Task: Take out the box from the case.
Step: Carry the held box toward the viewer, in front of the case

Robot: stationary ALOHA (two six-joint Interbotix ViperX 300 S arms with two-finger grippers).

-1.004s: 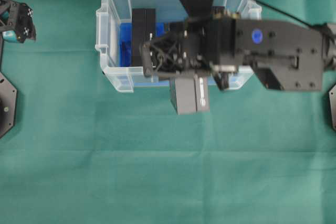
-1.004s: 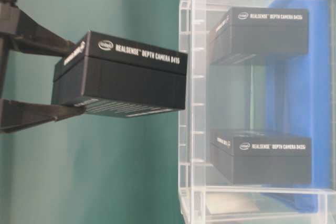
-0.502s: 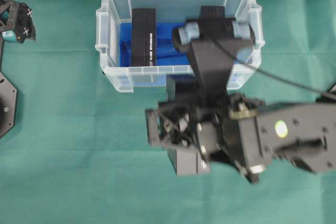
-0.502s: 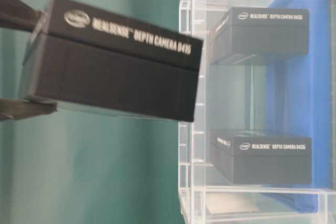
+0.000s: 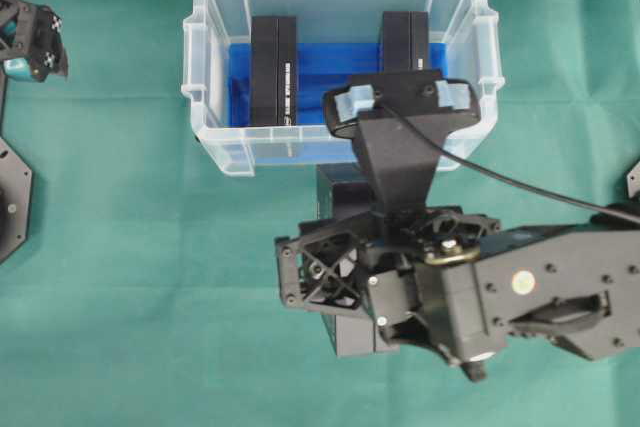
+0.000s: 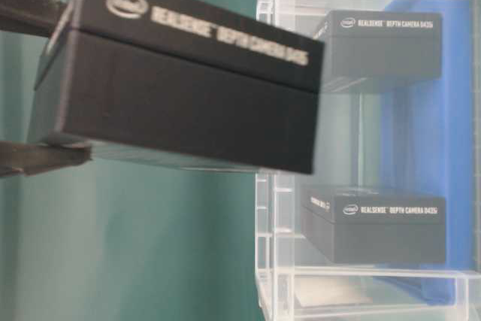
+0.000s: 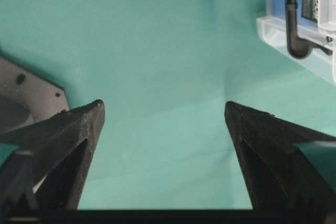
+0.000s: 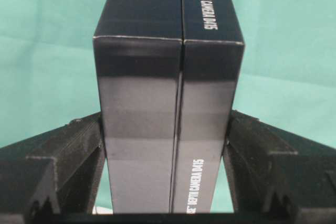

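The case (image 5: 214,19), a clear plastic bin with a blue lining (image 5: 330,59), stands at the back centre of the green cloth. My right gripper (image 5: 345,277) is outside the case, in front of its near wall, shut on a black box (image 5: 340,187). In the right wrist view that box (image 8: 168,77) sits clamped between both fingers (image 8: 68,156) above the cloth. From table level the held box (image 6: 180,103) hangs to the left of the case wall (image 6: 274,186). My left gripper (image 5: 35,42) is far off at the back left, open and empty (image 7: 164,111).
Two more black boxes stand on edge inside the case, one at its left (image 5: 273,69) and one at its right (image 5: 405,37). A black cable (image 5: 520,187) runs from the right wrist camera. Arm bases sit at both table edges.
My right gripper has carried the black box from over the case's front rim out toward the table's front. The left gripper has not moved.
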